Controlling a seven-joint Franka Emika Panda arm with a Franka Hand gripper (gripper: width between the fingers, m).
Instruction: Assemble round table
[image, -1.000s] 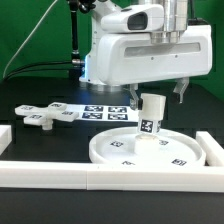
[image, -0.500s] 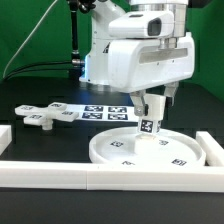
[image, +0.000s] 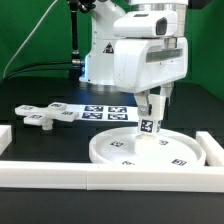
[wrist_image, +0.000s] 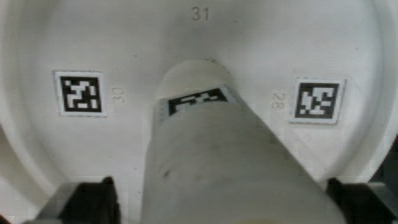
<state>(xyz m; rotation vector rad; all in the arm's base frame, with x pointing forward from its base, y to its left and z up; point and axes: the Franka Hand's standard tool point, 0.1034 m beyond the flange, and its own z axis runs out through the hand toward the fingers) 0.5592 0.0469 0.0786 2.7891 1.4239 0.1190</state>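
Toward the desk's near edge, on the exterior view's right, the post (image: 151, 120) is seen upright on the disc (image: 115, 152). It is straddled by the fingers (wrist_image: 356, 198), spread apart, nothing clamped. Light, rigid, slippery plastic is judged; its upper sides are favoured for gripping.

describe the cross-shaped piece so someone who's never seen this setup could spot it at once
Start at the big round disc with the post standing on it, then look toward the exterior view's left, past the marker board. The cross-shaped piece stands raised on a short stem on the black table there, the only white part with arms sticking out.
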